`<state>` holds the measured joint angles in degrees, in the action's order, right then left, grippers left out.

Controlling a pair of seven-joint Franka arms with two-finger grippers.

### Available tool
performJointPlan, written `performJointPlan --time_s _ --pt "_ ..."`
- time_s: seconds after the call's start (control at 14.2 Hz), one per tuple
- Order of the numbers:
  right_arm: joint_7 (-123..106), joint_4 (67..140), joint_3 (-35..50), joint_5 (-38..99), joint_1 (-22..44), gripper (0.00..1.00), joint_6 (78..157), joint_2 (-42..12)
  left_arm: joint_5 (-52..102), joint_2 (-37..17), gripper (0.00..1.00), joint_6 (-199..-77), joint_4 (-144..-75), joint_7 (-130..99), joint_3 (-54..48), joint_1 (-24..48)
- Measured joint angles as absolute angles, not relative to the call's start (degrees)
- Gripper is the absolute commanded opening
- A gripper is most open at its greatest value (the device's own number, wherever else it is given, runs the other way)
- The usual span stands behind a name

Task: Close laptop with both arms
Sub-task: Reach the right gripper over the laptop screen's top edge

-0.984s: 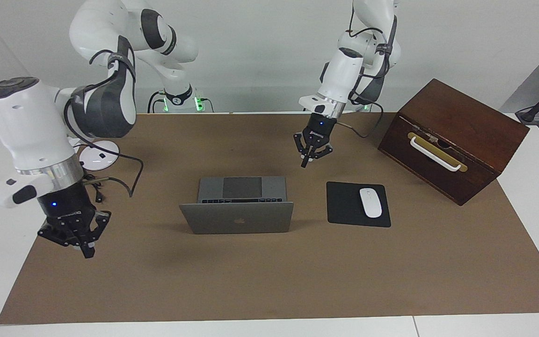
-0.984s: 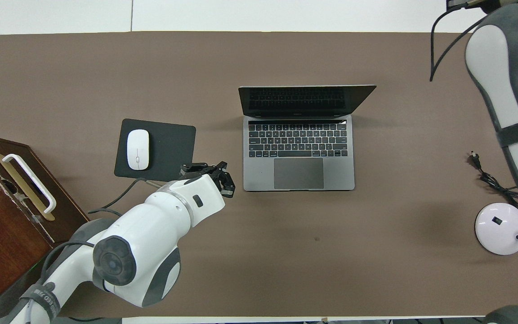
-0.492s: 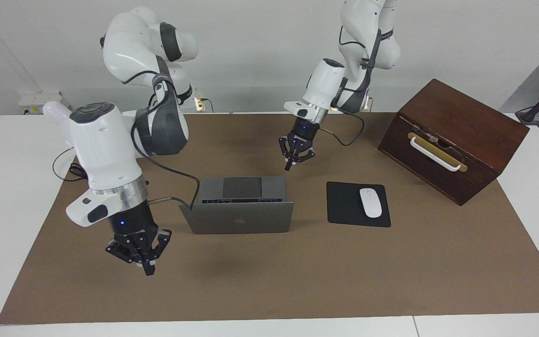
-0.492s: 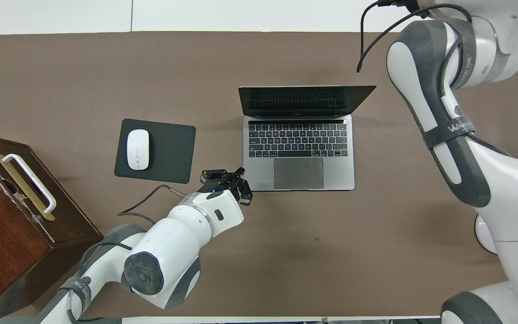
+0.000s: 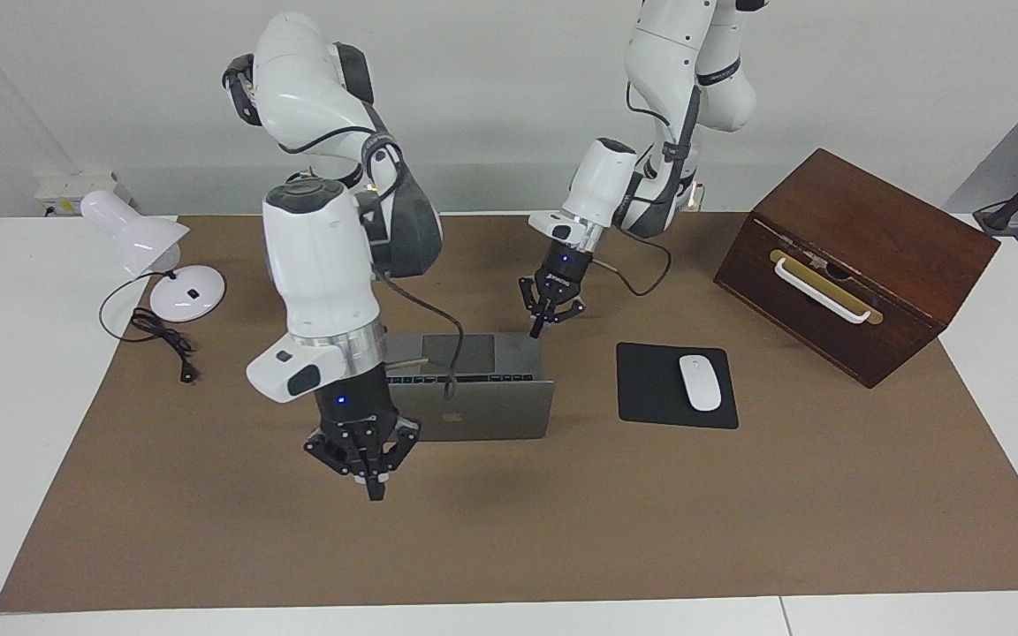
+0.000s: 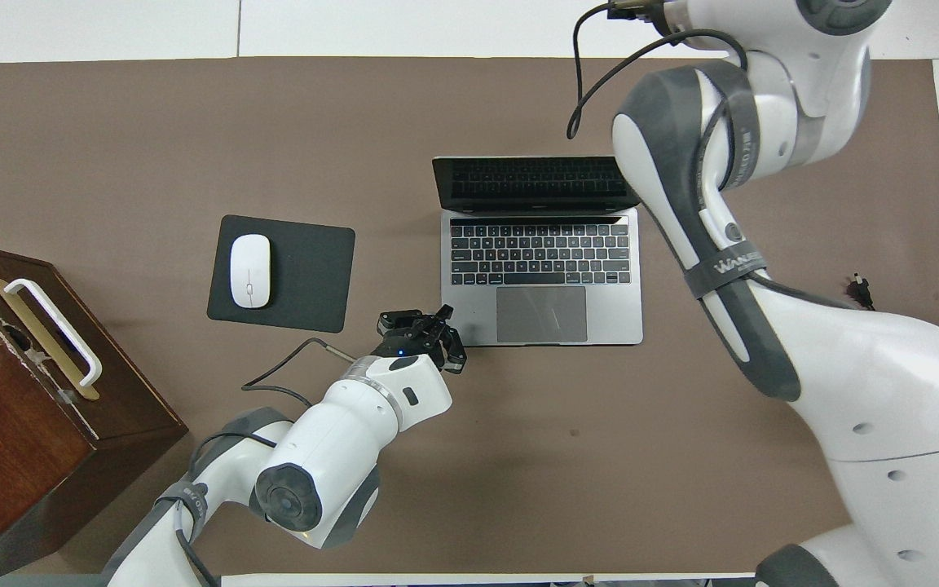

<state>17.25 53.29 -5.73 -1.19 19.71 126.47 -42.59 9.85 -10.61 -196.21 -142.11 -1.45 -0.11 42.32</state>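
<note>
The laptop (image 5: 482, 408) stands open mid-frame. Right pincer (image 5: 368, 459), raised behind the lid, should press the lid from outside; left pincer (image 5: 550, 311) steadies the base. Both pincers are shut.

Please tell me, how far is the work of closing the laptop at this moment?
Nothing is closed so far: the laptop stands open, its lid upright. In hand is the approach. The left gripper hangs over the base's corner nearest the robots, toward the left arm's end. The right gripper is raised in front of the lid's back, at the right arm's end; contact is not visible. Left: push the lid down onto the base.
</note>
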Motion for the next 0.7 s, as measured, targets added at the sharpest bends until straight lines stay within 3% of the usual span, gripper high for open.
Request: performJointPlan --time_s 0.35,0.7 --pt "26.62 53.3 -7.26 -4.74 26.37 0.0 126.39 -44.34 9.79 -13.94 0.0 -198.78 -142.03 -1.38 -0.11 42.43" --pt "26.83 53.38 -7.28 -4.72 26.61 0.0 126.04 -44.42 9.76 -15.44 0.0 -199.15 -141.54 -1.36 -0.12 42.51"
